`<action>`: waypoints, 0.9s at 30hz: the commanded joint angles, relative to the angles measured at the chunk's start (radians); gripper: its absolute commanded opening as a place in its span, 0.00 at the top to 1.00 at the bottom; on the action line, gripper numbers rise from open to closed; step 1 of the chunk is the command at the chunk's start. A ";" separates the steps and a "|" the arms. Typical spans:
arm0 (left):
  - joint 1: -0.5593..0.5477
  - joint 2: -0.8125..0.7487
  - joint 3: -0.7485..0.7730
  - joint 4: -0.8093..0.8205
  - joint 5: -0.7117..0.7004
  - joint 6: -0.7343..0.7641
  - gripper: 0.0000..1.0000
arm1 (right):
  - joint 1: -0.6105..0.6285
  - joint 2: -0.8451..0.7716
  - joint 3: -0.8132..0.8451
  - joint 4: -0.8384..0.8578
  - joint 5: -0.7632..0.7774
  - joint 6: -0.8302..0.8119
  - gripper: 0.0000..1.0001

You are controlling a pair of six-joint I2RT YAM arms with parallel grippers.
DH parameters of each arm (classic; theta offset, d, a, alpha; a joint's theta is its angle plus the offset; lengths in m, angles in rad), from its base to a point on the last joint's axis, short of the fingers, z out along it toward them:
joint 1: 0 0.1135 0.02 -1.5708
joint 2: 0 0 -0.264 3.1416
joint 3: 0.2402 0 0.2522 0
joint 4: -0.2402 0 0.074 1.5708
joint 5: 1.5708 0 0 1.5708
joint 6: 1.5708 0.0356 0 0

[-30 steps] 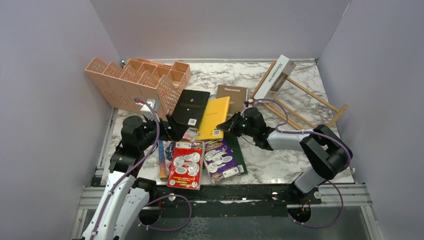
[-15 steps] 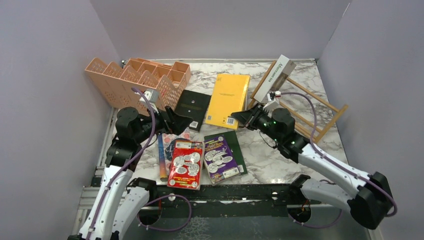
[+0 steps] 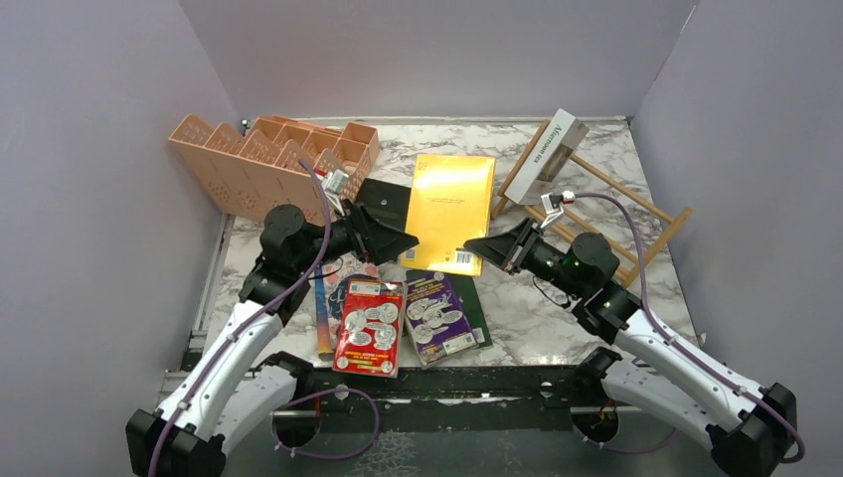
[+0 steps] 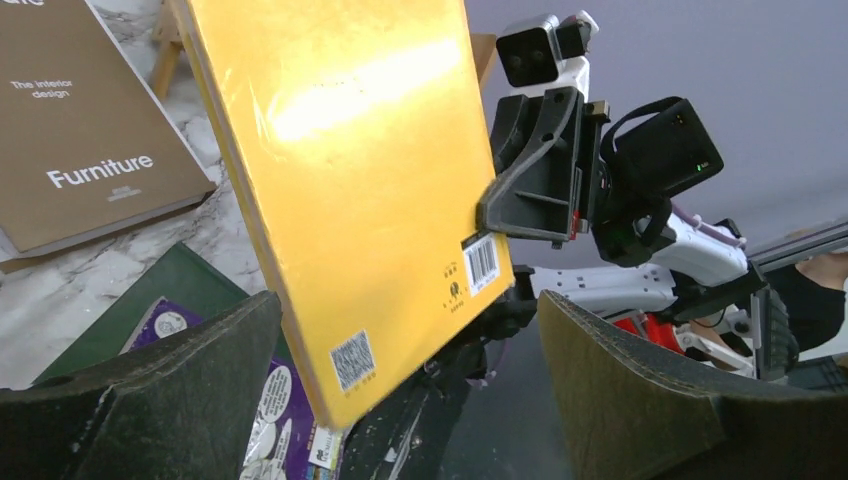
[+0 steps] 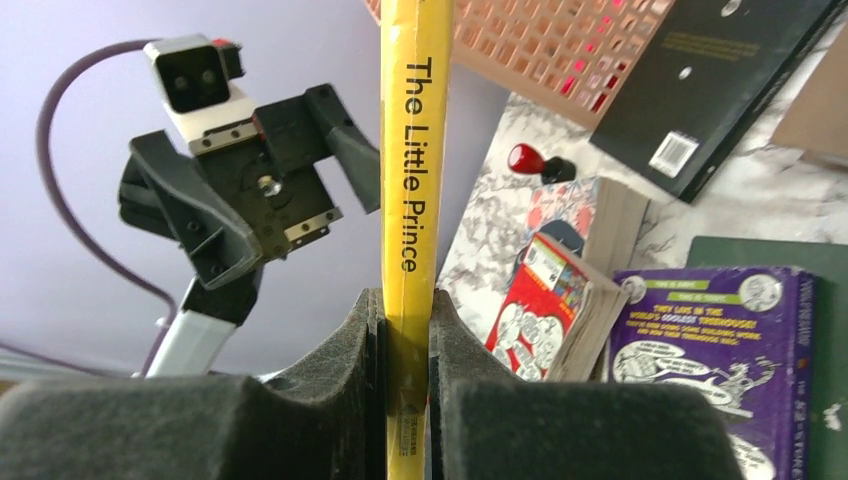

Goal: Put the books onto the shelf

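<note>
Right pincer (image 3: 489, 245): clamped on yellow book (image 3: 452, 199), held above tabletop (image 3: 542, 320).
Left pincer (image 3: 396, 231): wide open, beside book.

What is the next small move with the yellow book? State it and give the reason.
Probably swing the right gripper, shut on The Little Prince, leftward into the left gripper. The book is lifted, pinched at its spine end, and the left gripper stands open beside it.
</note>
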 commanded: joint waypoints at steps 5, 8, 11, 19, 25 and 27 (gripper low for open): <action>-0.020 0.093 -0.003 0.100 0.030 -0.091 0.01 | 0.003 -0.083 0.015 0.142 -0.139 0.122 0.99; -0.020 0.101 -0.012 0.094 0.027 -0.103 0.01 | 0.002 -0.098 0.002 0.141 -0.150 0.138 0.99; -0.020 0.095 -0.036 0.200 0.078 -0.174 0.09 | 0.003 -0.101 -0.011 0.144 -0.151 0.148 0.99; -0.021 0.060 0.001 0.262 0.172 -0.209 0.65 | 0.003 -0.036 -0.005 0.156 -0.167 0.071 0.99; -0.021 0.054 0.007 0.268 0.199 -0.171 1.00 | 0.003 0.008 0.000 0.211 -0.266 -0.027 0.77; -0.021 0.063 0.013 0.271 0.219 -0.159 1.00 | 0.002 0.016 0.007 0.242 -0.299 -0.049 0.67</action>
